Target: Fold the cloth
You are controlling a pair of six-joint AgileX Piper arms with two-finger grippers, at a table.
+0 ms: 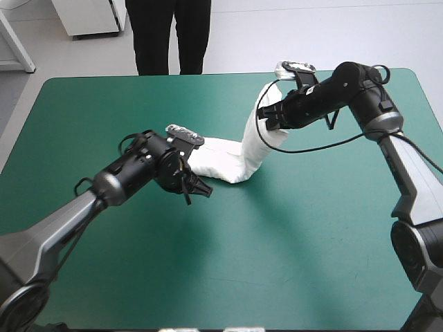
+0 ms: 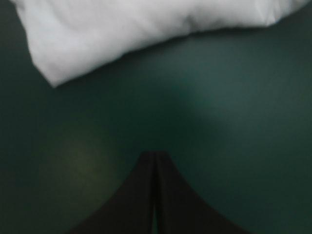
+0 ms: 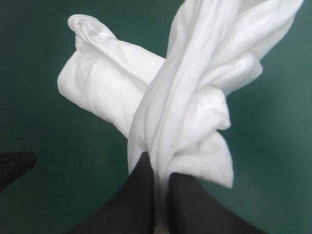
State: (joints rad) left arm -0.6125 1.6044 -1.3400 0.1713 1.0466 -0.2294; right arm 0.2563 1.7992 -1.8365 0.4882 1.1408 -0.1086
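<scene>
1. I see my right gripper [image 3: 158, 163] clamped on the T-shirt [image 1: 239, 155], holding one end raised while the rest trails onto the teal-green cover [image 1: 291, 235].
2. My left gripper [image 2: 155, 154] is pressed together on nothing, with the cloth ahead of its tips and apart from them.

The T-shirt [image 1: 235, 155] is plain white all over, greyer only in its folds. The cover [image 1: 291, 242] under it is one even teal-green out to every edge. The left gripper [image 2: 155, 157] and right gripper [image 3: 158, 168] are both black.
</scene>
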